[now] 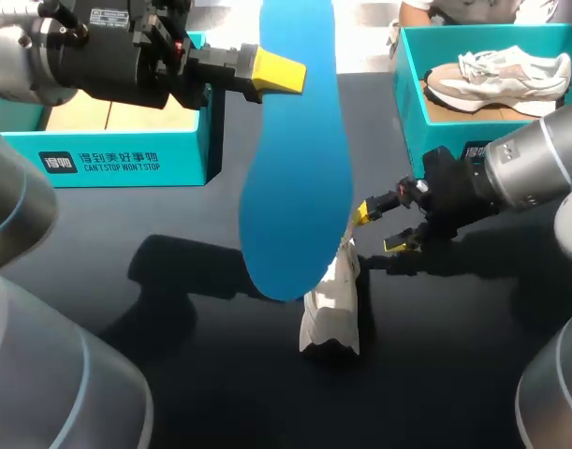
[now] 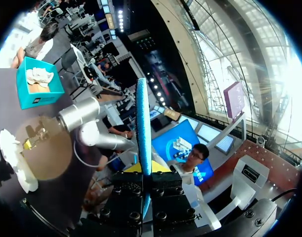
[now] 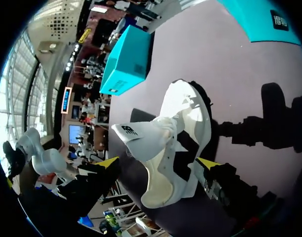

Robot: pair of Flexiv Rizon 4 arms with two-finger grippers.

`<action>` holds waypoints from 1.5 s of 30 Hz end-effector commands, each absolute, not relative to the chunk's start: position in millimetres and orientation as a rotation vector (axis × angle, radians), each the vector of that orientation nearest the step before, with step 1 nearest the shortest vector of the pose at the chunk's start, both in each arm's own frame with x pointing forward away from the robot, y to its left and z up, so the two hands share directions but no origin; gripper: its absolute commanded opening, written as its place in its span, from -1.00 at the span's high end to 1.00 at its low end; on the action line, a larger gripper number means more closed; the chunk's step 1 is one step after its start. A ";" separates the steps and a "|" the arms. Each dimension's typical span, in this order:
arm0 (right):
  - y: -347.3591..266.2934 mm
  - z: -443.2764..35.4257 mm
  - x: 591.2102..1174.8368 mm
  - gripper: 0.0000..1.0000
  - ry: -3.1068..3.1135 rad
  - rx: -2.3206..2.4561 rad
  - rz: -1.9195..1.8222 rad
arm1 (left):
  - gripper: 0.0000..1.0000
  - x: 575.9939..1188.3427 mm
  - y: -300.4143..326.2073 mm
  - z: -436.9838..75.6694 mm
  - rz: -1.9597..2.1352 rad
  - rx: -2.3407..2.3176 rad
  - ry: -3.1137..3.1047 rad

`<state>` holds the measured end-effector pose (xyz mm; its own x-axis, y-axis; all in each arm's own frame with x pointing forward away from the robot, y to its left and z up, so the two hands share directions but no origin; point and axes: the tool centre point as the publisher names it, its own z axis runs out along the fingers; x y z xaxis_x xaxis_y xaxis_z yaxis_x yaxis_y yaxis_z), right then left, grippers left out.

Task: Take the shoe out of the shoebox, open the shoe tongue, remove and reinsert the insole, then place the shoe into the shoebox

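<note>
Head view: left gripper (image 1: 284, 73) clamps the blue insole (image 1: 295, 159), which hides much of the shoe (image 1: 332, 304); right gripper (image 1: 379, 228) stands spread, shoe beyond its fingertips, contact unclear.

Black lettering (image 1: 112, 161) and a logo (image 1: 58, 163) mark the front of the left shoebox (image 1: 184, 159).

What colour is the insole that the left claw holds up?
Plain blue insole; the head view shows it best.

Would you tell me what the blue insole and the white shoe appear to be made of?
The insole is probably foam: matte blue, thin, smooth and even. The shoe seems to be white synthetic leather or textile, in overlapping panels, with a cream, rubbery-looking edge.
</note>
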<state>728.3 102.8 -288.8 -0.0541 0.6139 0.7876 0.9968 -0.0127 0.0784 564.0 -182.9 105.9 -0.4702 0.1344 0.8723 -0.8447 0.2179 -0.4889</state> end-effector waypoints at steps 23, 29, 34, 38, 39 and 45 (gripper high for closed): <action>81.9 -184.6 748.4 -1.00 -1.168 -1.169 -1.306 | 1.00 564.8 -184.3 105.3 1.397 0.681 -1.611; 80.6 -157.8 750.9 -1.00 -1.231 -1.169 -1.257 | 1.00 564.8 -184.3 105.3 1.397 0.681 -1.611; 81.4 -143.4 750.5 -1.00 -1.280 -1.174 -1.229 | 1.00 564.8 -184.3 105.3 1.397 0.681 -1.611; 81.2 -138.9 750.4 -1.00 -1.288 -1.189 -1.202 | 1.00 564.8 -184.3 105.3 1.397 0.681 -1.611; 81.0 -139.1 750.5 -1.00 -1.287 -1.205 -1.205 | 1.00 564.8 -184.3 105.3 1.397 0.681 -1.611; 81.0 -139.1 750.5 -1.00 -1.287 -1.205 -1.205 | 1.00 564.8 -184.3 105.3 1.397 0.681 -1.611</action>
<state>751.6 79.6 -139.6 -0.0478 0.0418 0.9980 0.9986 0.0259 0.0468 564.0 -182.9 105.9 -0.4702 0.1344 0.8723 -0.8447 0.2178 -0.4889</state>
